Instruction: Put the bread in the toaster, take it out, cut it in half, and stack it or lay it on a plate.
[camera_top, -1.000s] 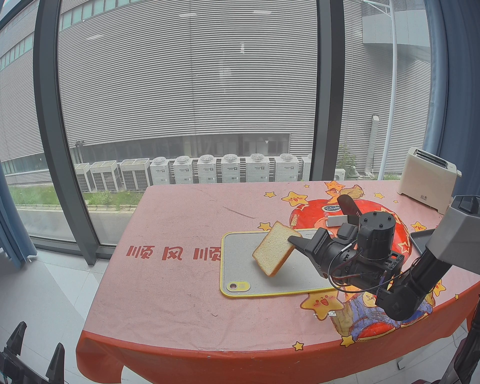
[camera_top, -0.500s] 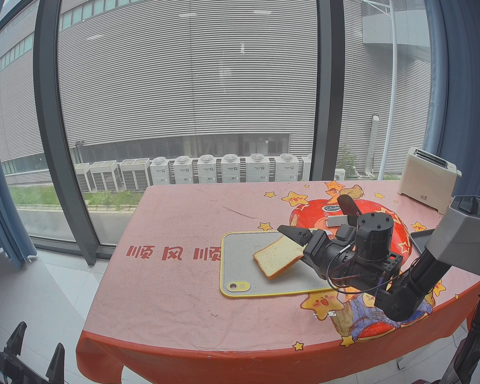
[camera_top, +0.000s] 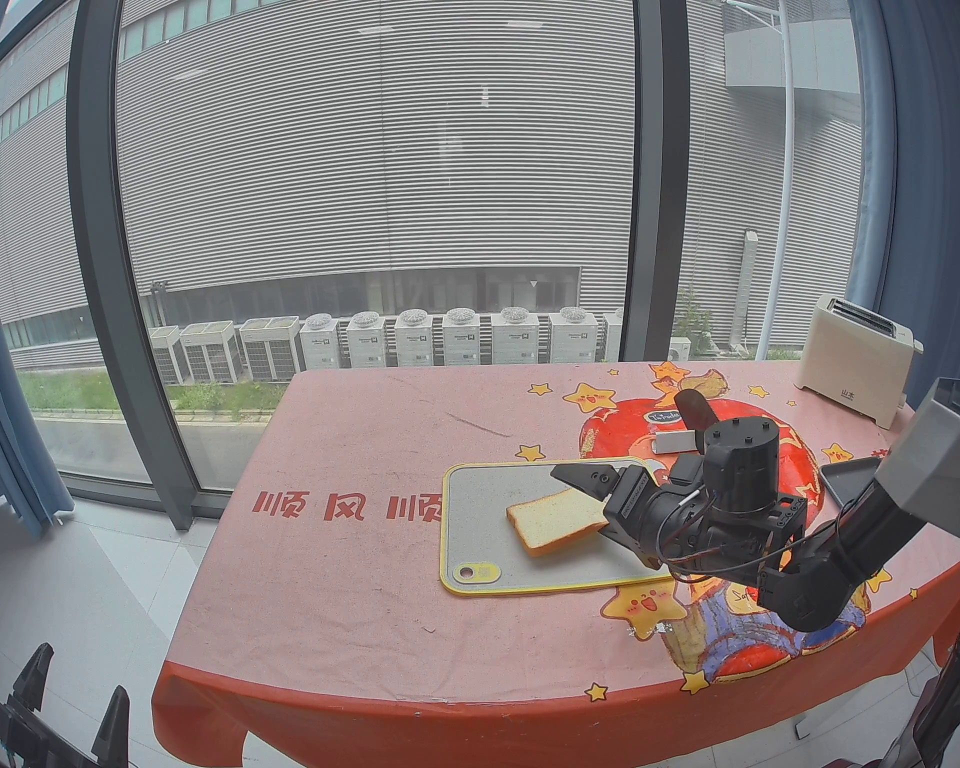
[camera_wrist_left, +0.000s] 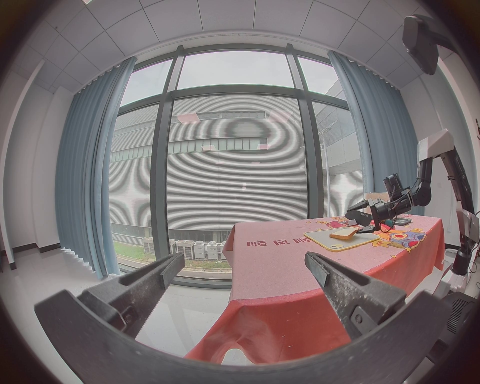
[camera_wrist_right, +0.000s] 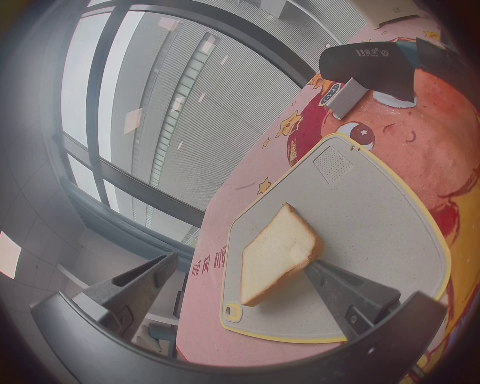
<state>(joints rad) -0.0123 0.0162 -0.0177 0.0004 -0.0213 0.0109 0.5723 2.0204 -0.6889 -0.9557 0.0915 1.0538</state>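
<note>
- The bread (camera_top: 556, 522) lies near the middle of the cutting board (camera_top: 480, 500). It is almost flat, with its right edge propped on the lower finger of the right end effector (camera_top: 600, 503).
- That end effector is spread wide and grips nothing. One finger sits under the slice's edge and the other stands clear above it, which reads as the slice being laid down for cutting.
- The slice's face looks pale; whether it has been toasted I cannot tell.
- What looks like a knife (camera_top: 690, 425), with a black handle and dark blade, lies just past the board's far right corner. My guess is that it sits there to be close at hand for the halving step.
- The toaster (camera_top: 855, 360) stands at the tabletop's far right corner, well apart from the board.
- A dark plate (camera_top: 845, 478) sits near the right edge, partly hidden by the right arm — close enough to take the halves later.
- The left end effector (camera_wrist_left: 244, 260) hangs well away from the tabletop's left edge, fingers wide apart and empty.
- The tabletop (camera_top: 380, 600) wears a pink-red cloth with stars, a cartoon print and red characters, draped over its near edge; the board lies right of centre.
- Around it is a tall window (camera_top: 380, 200) with dark frames and blue curtains (camera_top: 905, 180) — a grey ribbed building outside.
</note>
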